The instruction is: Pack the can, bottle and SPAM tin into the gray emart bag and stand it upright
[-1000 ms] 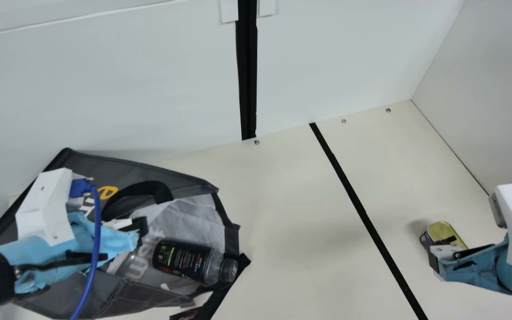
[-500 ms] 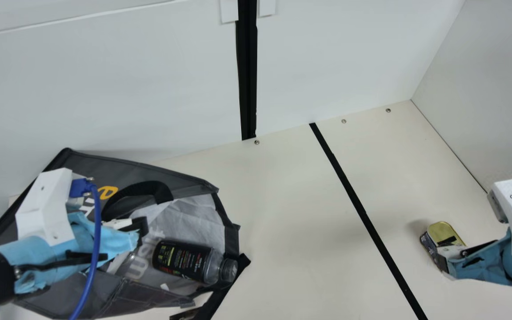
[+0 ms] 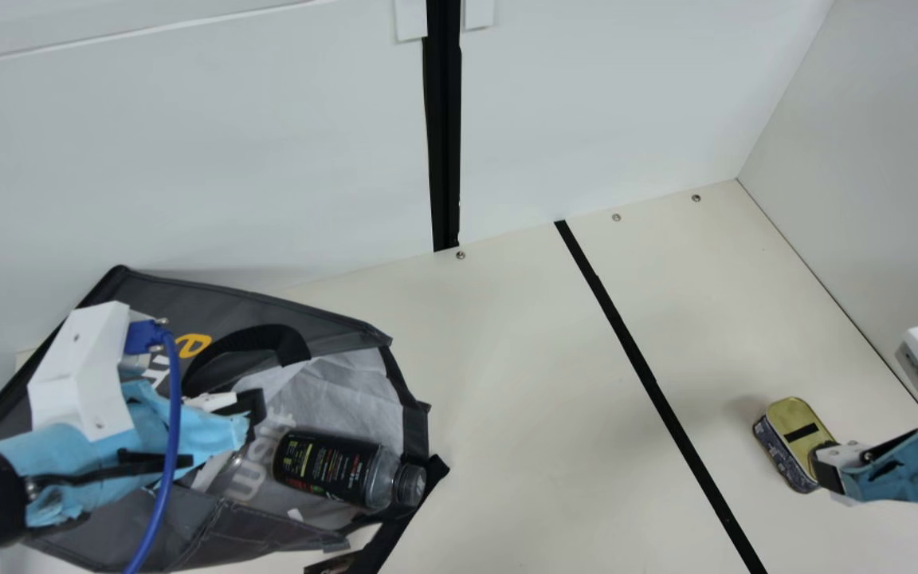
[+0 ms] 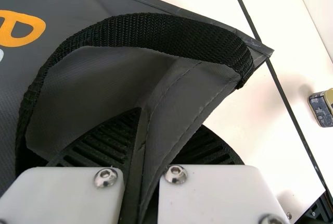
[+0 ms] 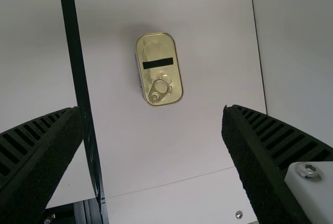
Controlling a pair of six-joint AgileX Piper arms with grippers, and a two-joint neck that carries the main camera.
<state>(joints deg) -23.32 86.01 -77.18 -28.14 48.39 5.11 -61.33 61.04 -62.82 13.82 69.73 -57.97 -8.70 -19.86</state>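
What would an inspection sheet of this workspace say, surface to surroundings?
Surface: cream table, crossed by a black line.
Bag: the gray bag lies open, not upright.
Bottle: the dark-labeled bottle lies in its mouth.
Tin: the SPAM tin sits on the table, pull-tab lid up.
Clutter: dark item below the bag, cut off, unidentifiable.
Left gripper: pinches the bag's fabric.
Right gripper: open, near the tin.
Cables: blue cable on the left arm.
Surroundings: pale walls.

Gray bag [image 3: 156,299] with orange and white lettering [image 3: 192,344] — black-labelled bottle [image 3: 339,470] — SPAM tin [image 3: 786,450], gold lid [image 3: 798,413] black-barred
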